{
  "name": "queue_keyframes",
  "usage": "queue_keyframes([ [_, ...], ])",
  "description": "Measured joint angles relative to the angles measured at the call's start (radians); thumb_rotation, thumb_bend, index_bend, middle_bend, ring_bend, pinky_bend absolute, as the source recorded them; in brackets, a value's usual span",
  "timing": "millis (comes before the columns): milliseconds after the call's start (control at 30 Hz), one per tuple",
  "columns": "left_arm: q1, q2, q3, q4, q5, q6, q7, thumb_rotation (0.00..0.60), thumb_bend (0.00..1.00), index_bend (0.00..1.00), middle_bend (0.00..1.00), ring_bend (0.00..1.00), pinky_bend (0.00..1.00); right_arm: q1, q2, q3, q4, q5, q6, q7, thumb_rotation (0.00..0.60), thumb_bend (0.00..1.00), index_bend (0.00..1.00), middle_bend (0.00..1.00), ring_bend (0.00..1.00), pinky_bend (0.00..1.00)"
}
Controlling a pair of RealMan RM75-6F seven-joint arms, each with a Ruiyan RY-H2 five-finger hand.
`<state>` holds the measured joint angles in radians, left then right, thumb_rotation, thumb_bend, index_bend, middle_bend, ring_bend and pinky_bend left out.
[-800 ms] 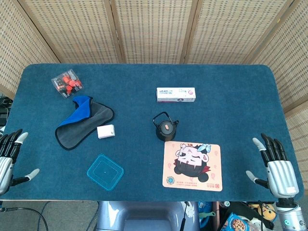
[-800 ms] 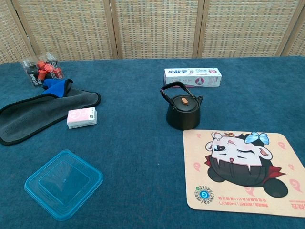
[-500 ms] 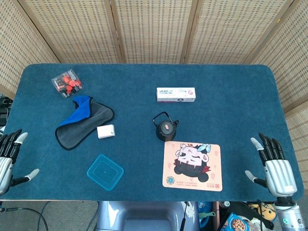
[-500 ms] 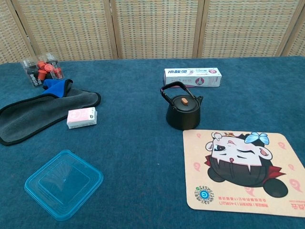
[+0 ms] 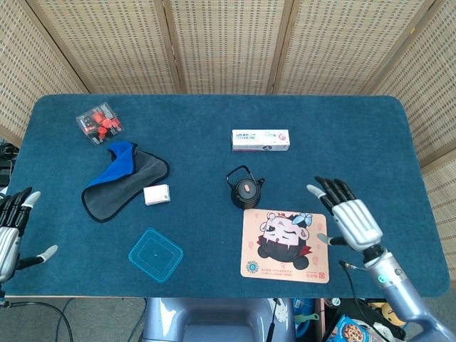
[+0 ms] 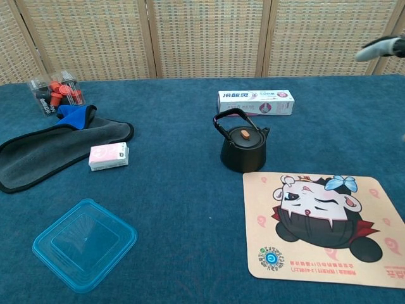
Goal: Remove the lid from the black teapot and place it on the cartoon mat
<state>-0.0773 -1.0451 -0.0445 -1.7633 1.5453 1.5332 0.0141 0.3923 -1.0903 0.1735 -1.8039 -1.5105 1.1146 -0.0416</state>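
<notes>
**Right hand nearer the teapot, lid on**

Black teapot (image 5: 244, 189) stands on the table (image 5: 356, 135), just beyond the far edge of the cartoon mat (image 5: 286, 246). Lid (image 5: 246, 189) seated, small orange knob on top; handle tipped to the far-left side. Right hand (image 5: 349, 217) hovers beside the mat's right edge, fingers (image 5: 329, 187) spread, empty; teapot lies to its left. Left hand (image 5: 10, 231) at the near-left table edge, well apart, fingers apart, holding nothing. Likely a right-hand reach.

Lid (image 6: 244, 133) on teapot (image 6: 242, 152) — mat (image 6: 323, 227) beside.
</notes>
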Motion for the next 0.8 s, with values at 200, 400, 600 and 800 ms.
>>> queue_keyframes([
  [200,-0.006,0.0,-0.011,0.006,-0.027,-0.013,-0.005,0.6,0.07,0.0,0.0,0.0,0.0,0.094,-0.05,0.066,-0.01,0.173,-0.08,-0.099,0.6,0.09,0.3,0.0,0.0,0.0],
  [400,-0.012,-0.005,-0.024,0.013,-0.058,-0.026,0.005,0.6,0.07,0.0,0.0,0.0,0.0,0.205,-0.131,0.124,-0.006,0.5,-0.129,-0.251,0.6,0.13,0.34,0.0,0.0,0.0],
  [600,-0.018,-0.005,-0.03,0.017,-0.077,-0.04,-0.001,0.6,0.07,0.0,0.0,0.0,0.0,0.346,-0.247,0.159,0.024,0.798,-0.123,-0.436,0.6,0.2,0.39,0.0,0.0,0.0],
  [800,-0.029,-0.003,-0.04,0.028,-0.111,-0.068,-0.017,0.6,0.07,0.0,0.0,0.0,0.0,0.486,-0.4,0.195,0.082,1.03,-0.041,-0.573,0.6,0.25,0.45,0.0,0.0,0.0],
])
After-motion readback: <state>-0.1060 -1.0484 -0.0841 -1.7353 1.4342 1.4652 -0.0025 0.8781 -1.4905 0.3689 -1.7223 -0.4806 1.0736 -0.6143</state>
